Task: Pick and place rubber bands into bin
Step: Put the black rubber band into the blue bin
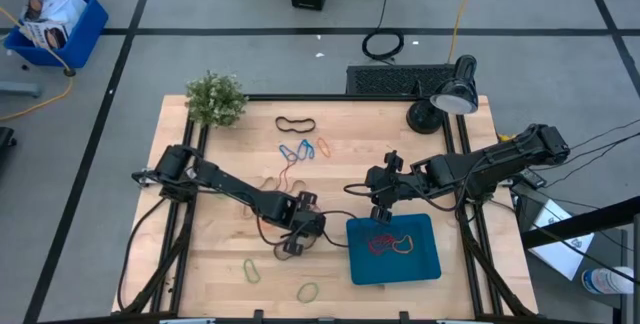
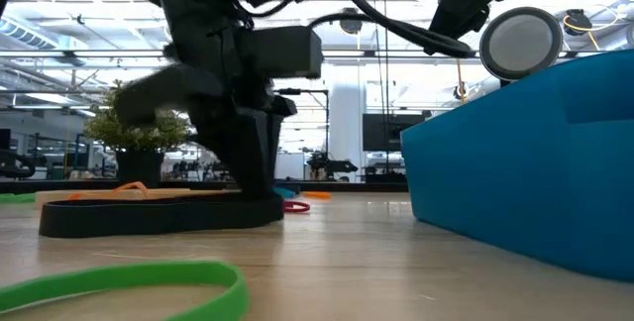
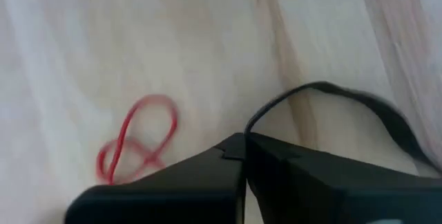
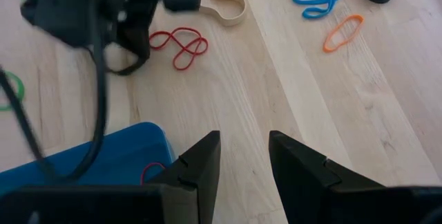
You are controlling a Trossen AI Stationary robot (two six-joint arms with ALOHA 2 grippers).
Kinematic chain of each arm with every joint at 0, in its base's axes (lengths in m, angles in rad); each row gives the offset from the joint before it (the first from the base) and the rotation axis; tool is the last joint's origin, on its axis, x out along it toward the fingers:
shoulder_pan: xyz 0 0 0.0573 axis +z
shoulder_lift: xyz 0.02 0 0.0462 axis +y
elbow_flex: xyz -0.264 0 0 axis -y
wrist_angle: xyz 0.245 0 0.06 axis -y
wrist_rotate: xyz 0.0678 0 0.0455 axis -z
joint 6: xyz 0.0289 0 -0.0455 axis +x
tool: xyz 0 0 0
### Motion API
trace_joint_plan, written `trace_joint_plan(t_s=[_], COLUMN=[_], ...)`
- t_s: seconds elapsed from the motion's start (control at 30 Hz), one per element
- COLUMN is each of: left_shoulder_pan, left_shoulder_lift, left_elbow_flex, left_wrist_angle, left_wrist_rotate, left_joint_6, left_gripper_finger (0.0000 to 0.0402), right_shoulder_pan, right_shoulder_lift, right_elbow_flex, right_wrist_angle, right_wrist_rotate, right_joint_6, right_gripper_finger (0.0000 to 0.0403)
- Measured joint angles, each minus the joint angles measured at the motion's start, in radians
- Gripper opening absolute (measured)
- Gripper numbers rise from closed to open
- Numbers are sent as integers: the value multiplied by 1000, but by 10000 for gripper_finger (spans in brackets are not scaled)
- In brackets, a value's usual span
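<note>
Left gripper (image 1: 293,247) pinched shut on thin black rubber band (image 3: 331,110), lower centre – light, floppy, stretchy; right gripper (image 4: 244,156) parted, empty, above shallow teal plastic bin (image 1: 432,264).

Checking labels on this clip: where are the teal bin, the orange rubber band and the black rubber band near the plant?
Teal bin (image 1: 432,270): high view, bare floor.
Orange rubber band (image 4: 343,32): right wrist view, loop's edge.
Black rubber band (image 1: 295,124): high view, loop.

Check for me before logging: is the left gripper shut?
Shut: the left gripper fingers meet on a black rubber band in the left wrist view.
</note>
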Motion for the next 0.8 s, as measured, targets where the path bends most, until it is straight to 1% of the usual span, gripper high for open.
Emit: trace_joint_plan(t_s=[0.07,0.17,0.27,0.37,0.43,0.5,0.57,0.67,0.8], left_shoulder_pan=[3,10,16,22,26,27,27,27,27], left_shoulder_lift=[-53,-156,-264,-383,-449,-504,-546,-574,-579], left_elbow_flex=[0,1,1,2,2,2,3,4,4], left_wrist_angle=[-15,-32,-30,7,51,103,175,261,308], left_wrist_rotate=[-1,-36,-81,-129,-169,-187,-189,-187,-164], left_joint_6=[-12,-21,-6,10,21,53,96,153,193], left_gripper_finger=[7,13,10,7,11,12,7,8,11], right_shoulder_pan=[0,0,1,0,0,1,2,2,3], right_shoulder_lift=[0,0,0,0,0,0,0,0,0], right_elbow_flex=[0,0,0,0,1,1,1,1,1], right_wrist_angle=[2,11,25,49,89,127,182,279,412], right_wrist_rotate=[-22,-70,-80,-79,-79,-86,-125,-180,-237], right_joint_6=[0,0,0,0,0,-3,-20,-64,-126], right_gripper_finger=[118,118,118,118,118,118,118,118,118])
